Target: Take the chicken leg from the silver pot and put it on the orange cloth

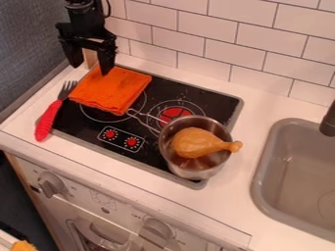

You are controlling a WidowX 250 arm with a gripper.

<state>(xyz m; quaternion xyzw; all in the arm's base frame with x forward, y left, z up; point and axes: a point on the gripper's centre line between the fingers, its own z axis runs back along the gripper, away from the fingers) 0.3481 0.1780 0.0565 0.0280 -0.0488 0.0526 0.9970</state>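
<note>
The black gripper [89,67] hangs at the upper left, its two fingers apart with nothing held between them, near the back left corner of the stove. Below and right of it, the folded orange cloth [110,90] lies on the stove's back left part. The silver pot [195,169] stands at the stove's front right, with its wire handle pointing toward the cloth. Inside the pot rests the brown chicken leg [196,142], its thin bone end sticking out over the right rim.
A fork with a red handle [48,120] lies left of the black stove top [85,122]. The grey sink [267,169] is at the right, with a dark faucet [329,120] at its edge. A white tiled wall [206,29] runs along the back.
</note>
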